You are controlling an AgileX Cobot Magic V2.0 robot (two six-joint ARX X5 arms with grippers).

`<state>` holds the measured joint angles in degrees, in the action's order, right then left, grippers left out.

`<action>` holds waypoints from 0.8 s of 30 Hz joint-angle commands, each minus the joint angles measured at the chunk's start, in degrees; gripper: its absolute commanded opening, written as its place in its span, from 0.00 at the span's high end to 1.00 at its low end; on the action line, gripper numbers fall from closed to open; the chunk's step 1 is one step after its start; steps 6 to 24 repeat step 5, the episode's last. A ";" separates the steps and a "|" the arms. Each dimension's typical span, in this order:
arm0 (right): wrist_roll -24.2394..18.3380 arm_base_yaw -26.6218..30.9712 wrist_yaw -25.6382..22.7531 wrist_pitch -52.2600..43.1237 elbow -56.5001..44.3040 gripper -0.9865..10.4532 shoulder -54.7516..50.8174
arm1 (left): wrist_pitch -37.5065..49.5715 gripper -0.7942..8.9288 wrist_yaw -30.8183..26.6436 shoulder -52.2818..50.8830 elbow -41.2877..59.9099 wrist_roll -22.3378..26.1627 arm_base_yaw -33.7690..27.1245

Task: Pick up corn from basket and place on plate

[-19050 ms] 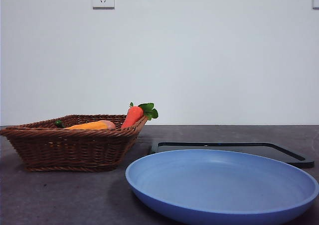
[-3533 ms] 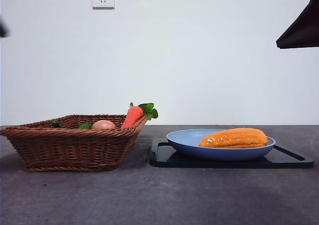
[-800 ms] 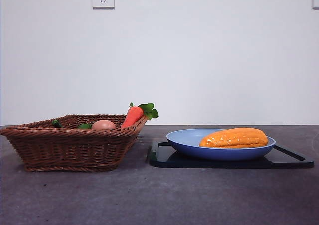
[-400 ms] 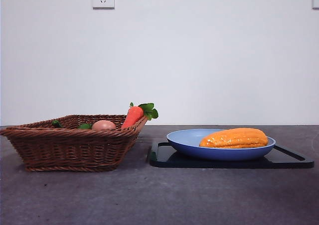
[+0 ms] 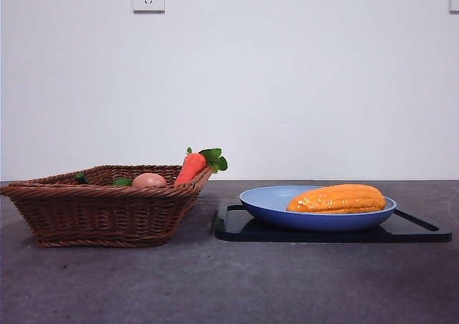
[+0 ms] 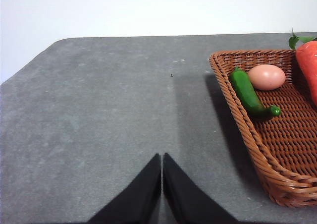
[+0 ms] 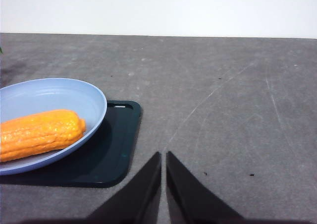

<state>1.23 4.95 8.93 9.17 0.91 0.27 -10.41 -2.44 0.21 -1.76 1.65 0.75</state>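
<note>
Looking across the table from the front camera, I saw the corn (image 5: pixel 337 198) lying on its side in the plate (image 5: pixel 272 209), and the plate stood on the black tray (image 5: pixel 237 227), just beside the basket (image 5: pixel 100 213). In this view the carrot (image 5: pixel 191 168) leaned over the basket's rim and the egg (image 5: pixel 149 180) showed only partly; neither arm appeared here. The left wrist camera gave me what the front one hid: a green pepper (image 6: pixel 250 94) lay inside the basket touching the egg (image 6: pixel 266 77). The left gripper (image 6: pixel 162 157) was above bare table (image 6: pixel 99 115) beside the basket, its jaws pressed together with nothing between them. From the right wrist camera I saw the right gripper (image 7: pixel 163 155), also closed and empty, over the table near the tray's corner. The corn (image 7: pixel 39 134) lay apart from its fingertips, off to one side.
</note>
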 commanded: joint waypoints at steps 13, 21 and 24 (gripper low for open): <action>0.70 0.02 0.00 -0.13 -0.37 0.91 -0.07 | -0.28 0.91 0.24 -0.04 1.55 0.28 -0.11; 0.70 0.02 0.00 -0.13 -0.37 0.91 -0.07 | -0.28 0.91 0.24 -0.04 1.55 0.28 -0.11; 0.70 0.02 0.00 -0.13 -0.37 0.91 -0.07 | -0.28 0.91 0.24 -0.04 1.55 0.28 -0.11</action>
